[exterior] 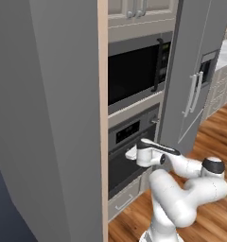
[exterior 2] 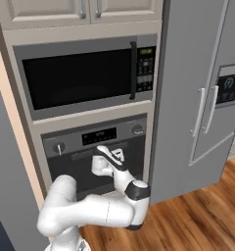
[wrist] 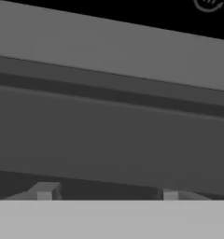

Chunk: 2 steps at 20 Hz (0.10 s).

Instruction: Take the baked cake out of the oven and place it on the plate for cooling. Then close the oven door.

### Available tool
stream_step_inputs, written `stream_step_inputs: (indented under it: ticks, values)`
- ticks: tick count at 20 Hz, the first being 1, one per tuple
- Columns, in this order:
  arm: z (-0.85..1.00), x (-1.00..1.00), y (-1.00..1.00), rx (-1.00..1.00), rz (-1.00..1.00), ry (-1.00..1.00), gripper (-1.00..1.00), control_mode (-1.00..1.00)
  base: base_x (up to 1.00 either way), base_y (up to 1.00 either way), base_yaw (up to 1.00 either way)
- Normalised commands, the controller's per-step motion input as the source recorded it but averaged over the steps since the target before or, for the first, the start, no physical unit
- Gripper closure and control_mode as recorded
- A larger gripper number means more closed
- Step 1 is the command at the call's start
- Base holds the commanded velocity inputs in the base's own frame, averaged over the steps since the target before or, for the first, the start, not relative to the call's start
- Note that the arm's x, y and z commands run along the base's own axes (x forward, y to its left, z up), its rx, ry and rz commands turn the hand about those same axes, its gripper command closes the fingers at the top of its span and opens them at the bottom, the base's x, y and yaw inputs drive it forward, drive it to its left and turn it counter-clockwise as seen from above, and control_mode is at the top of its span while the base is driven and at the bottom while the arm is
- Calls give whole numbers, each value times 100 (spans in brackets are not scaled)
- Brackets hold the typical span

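A: State the oven [exterior 2: 97,147] condition.
B: The oven door [exterior 2: 85,169] stands shut below the microwave [exterior 2: 85,78], its horizontal bar handle [wrist: 109,140] running across the hand view.
A: Gripper [wrist: 107,193] position?
B: At the door's upper edge, right by the handle. Two finger tips [wrist: 45,191] show spread apart, one on each side at the bottom of the hand view, nothing clamped between them: jaws parted.
A: Adjacent units?
B: A steel refrigerator [exterior 2: 202,98] stands right of the oven column.
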Motion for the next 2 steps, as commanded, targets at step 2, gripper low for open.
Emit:
stream_step_inputs:
  ticks: [2]
  values:
    - [0,0,0,0,0,0,-100,-100,0,0,0]
